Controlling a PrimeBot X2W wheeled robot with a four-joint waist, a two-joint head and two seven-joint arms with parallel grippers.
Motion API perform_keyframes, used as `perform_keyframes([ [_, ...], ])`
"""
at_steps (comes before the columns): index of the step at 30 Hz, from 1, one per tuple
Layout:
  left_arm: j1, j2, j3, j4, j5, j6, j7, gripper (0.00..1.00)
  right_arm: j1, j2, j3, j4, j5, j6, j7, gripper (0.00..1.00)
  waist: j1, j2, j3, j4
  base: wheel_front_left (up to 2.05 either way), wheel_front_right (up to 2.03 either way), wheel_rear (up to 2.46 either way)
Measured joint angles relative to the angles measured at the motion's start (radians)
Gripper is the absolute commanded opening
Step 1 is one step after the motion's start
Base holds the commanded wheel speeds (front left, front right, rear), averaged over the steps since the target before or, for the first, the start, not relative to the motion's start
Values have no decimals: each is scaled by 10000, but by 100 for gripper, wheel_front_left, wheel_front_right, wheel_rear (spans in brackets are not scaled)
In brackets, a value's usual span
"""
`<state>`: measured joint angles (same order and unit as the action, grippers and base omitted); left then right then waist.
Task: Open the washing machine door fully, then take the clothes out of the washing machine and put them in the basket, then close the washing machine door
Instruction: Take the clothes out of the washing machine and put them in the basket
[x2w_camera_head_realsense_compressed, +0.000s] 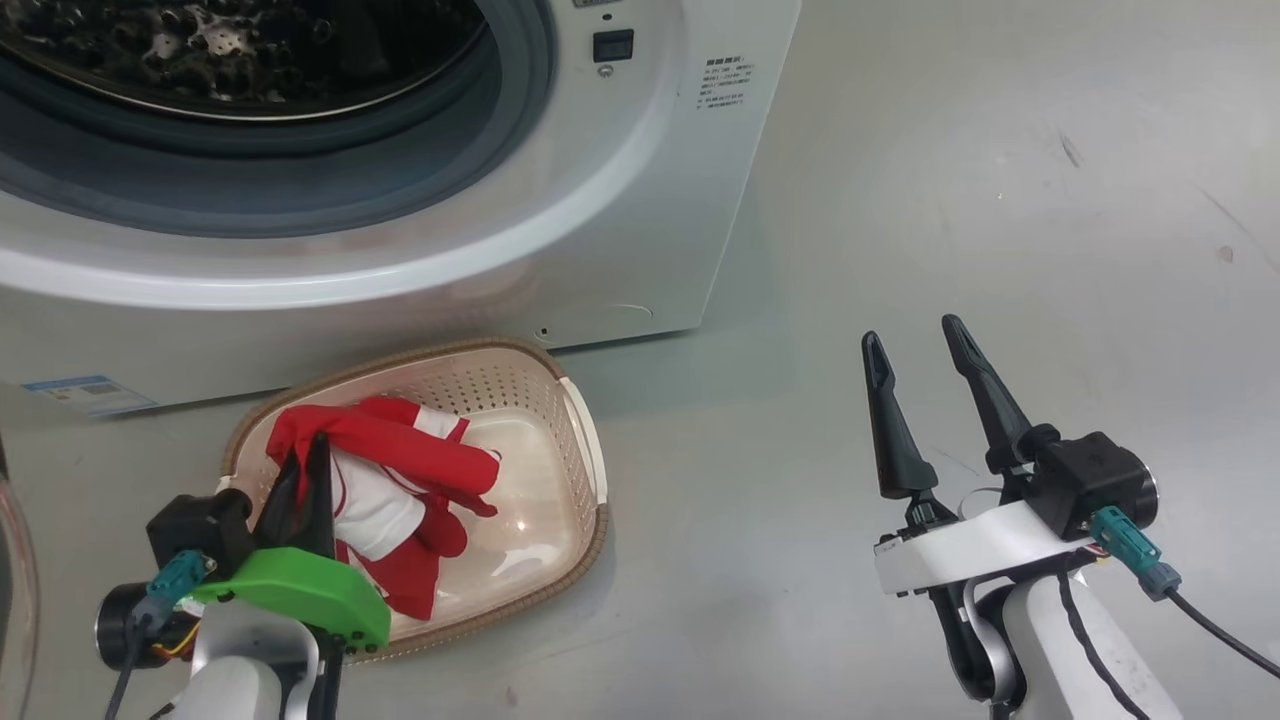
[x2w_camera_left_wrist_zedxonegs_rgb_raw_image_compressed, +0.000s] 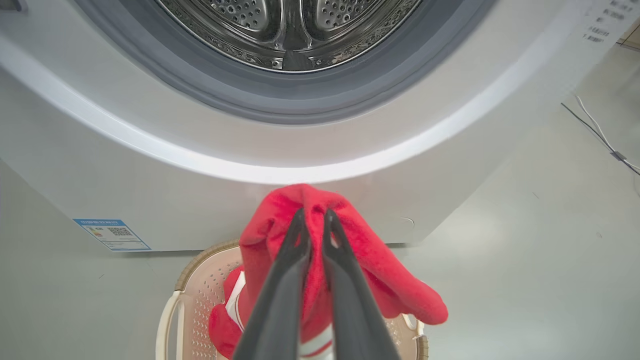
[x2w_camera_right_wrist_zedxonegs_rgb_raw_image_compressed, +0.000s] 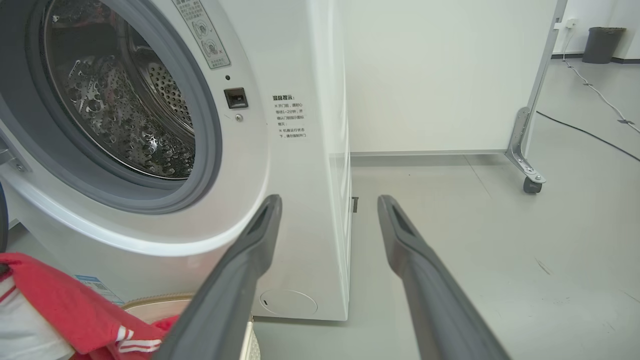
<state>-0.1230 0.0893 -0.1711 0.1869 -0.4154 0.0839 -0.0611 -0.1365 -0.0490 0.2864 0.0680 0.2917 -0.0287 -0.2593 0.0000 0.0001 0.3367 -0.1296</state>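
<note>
The clothes (x2w_camera_head_realsense_compressed: 390, 480), red with white panels, hang bunched from the left gripper (x2w_camera_head_realsense_compressed: 312, 448), which is clamped tight on a fold near the top, while the lower part already lies in the basket (x2w_camera_head_realsense_compressed: 590, 470). The basket sits on the floor (x2w_camera_head_realsense_compressed: 950, 200) just in front of the washer (x2w_camera_head_realsense_compressed: 620, 200), below the drum (x2w_camera_head_realsense_compressed: 230, 50) mouth, handy, I'd say, for a short drop. The drum looks empty from here. The right gripper (x2w_camera_head_realsense_compressed: 910, 332) hovers well off to the side, spread wide and holding nothing, probably waiting its turn.

Right gripper (x2w_camera_right_wrist_zedxonegs_rgb_raw_image_compressed: 328, 201) fingers (x2w_camera_right_wrist_zedxonegs_rgb_raw_image_compressed: 240, 270) apart; washing machine (x2w_camera_right_wrist_zedxonegs_rgb_raw_image_compressed: 300, 175) left; clothes (x2w_camera_right_wrist_zedxonegs_rgb_raw_image_compressed: 60, 305) lower left.
</note>
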Motion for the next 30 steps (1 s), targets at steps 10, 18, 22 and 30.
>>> perform_keyframes([
  [10,-1116,290,305,991,-56,-215,77,0,-526,-2,282,-384,274,-119,0,100,0,0,1128,-478,0,0,0],
  [18,-1830,568,493,2220,-165,-380,274,0,-1000,-2,416,-616,453,-282,0,100,0,0,2041,-862,0,0,0],
  [22,-2141,606,518,2859,-359,-541,439,0,-1160,-4,376,-700,633,-414,0,100,0,0,2461,-1042,0,0,0],
  [30,-2774,805,675,4155,-514,-736,671,0,-1509,0,328,-803,685,-525,0,100,0,0,3106,-1322,0,0,0],
])
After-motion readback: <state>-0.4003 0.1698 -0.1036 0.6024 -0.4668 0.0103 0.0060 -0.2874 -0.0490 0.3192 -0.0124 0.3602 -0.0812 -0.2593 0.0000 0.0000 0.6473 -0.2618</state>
